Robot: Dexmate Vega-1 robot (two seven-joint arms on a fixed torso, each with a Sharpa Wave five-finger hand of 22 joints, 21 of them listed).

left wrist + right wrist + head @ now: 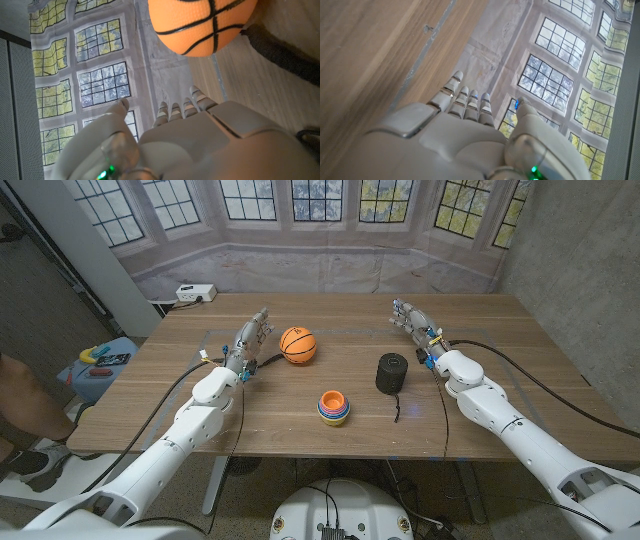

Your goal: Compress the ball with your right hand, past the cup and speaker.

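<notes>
1. Right hand [412, 320]: fingers [470, 102] extended side by side, thumb apart, holding nothing.
2. Left hand [250, 338]: fingers [181, 109] extended, holding nothing.
3. Ball [297, 344]: on the table [500, 340], just beside the left fingers, well apart from the right fingers.
4. Cup [334, 407] and speaker [391, 373]: nearer the robot than both sets of fingertips, between the arms.

no legible txt, labels or nos. anywhere, ball [297, 344] markings just black seams and a small black logo

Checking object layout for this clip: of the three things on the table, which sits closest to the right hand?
The black speaker, a dark cylinder just inboard of the right hand. The stacked cups and ball lie farther left.
</notes>
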